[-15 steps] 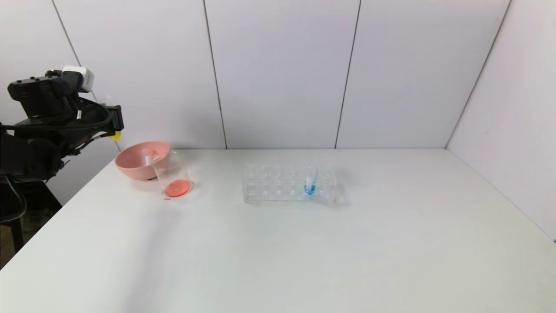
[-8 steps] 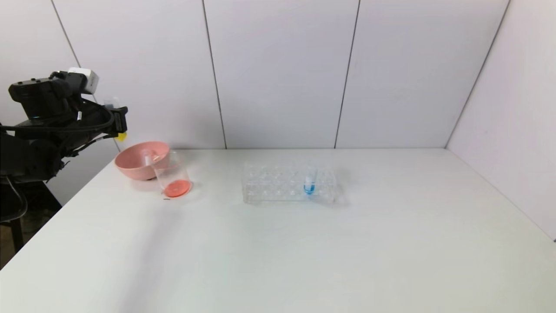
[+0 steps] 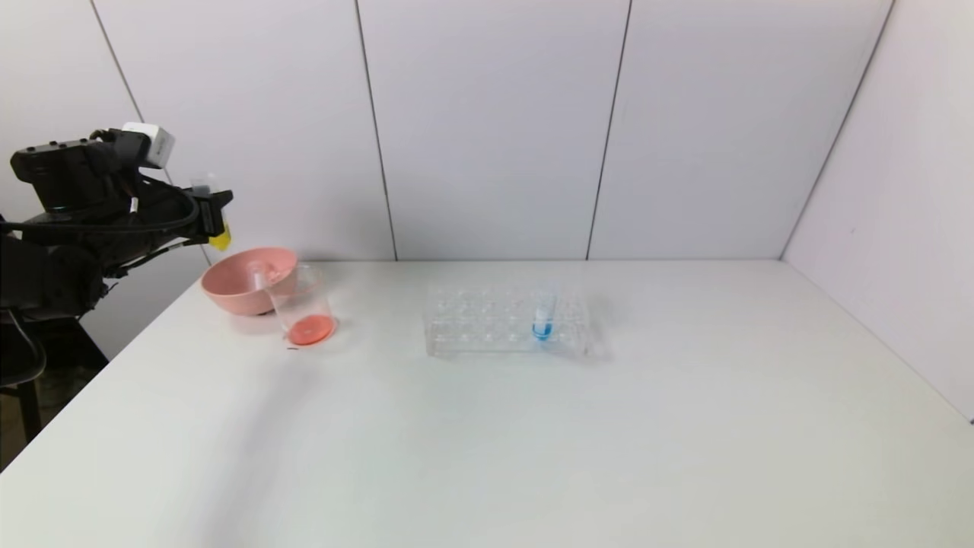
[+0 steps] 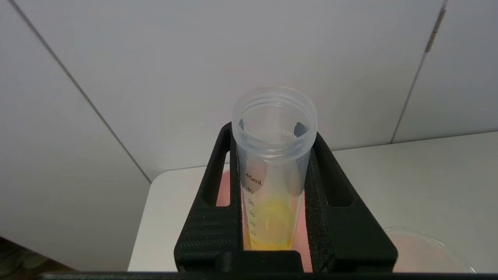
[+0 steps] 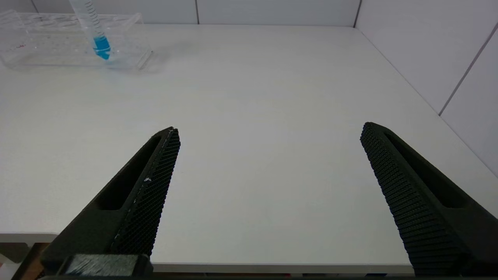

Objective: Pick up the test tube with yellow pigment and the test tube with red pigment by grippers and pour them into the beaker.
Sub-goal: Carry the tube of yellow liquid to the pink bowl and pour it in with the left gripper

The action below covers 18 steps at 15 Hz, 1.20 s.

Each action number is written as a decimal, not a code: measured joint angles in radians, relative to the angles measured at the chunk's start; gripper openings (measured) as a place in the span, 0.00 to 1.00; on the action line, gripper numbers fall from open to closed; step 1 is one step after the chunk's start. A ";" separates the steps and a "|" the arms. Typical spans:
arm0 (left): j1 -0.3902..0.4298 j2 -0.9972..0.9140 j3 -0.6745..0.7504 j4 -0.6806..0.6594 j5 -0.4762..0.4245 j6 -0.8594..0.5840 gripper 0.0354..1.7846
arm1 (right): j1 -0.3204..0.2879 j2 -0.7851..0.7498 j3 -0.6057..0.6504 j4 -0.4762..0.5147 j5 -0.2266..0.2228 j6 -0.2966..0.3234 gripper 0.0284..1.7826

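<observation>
"45mL" on yellow-pigment tube (image 4: 272, 171)

the near half of the white table (image 3: 487, 457) lies bare, so a gripper could sweep across it freely. toward the far edge, the clear tube rack (image 3: 506, 323) with its upright blue-tipped tube (image 3: 543, 316) blocks the middle. at far left the beaker (image 3: 303, 308) stands touching the pink bowl (image 3: 243, 278), closing that corner. between beaker and rack a bare lane runs to the wall.

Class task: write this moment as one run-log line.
left gripper: shut on yellow test tube, raised over pink bowl | beaker: red liquid inside | right gripper: open, idle
</observation>
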 joint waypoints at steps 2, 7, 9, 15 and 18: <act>0.011 0.004 -0.006 0.005 -0.063 -0.001 0.24 | 0.000 0.000 0.000 0.000 0.000 0.000 0.95; 0.036 0.006 -0.024 0.039 -0.204 0.007 0.24 | 0.000 0.000 0.000 0.000 0.000 0.000 0.95; 0.050 0.007 -0.025 0.040 -0.251 0.010 0.24 | 0.000 0.000 0.000 0.000 0.000 0.000 0.95; 0.059 0.008 -0.006 0.032 -0.263 0.058 0.24 | 0.000 0.000 0.000 0.000 0.000 0.000 0.95; 0.063 0.011 0.012 0.029 -0.266 0.168 0.24 | 0.000 0.000 0.000 0.000 0.000 0.000 0.95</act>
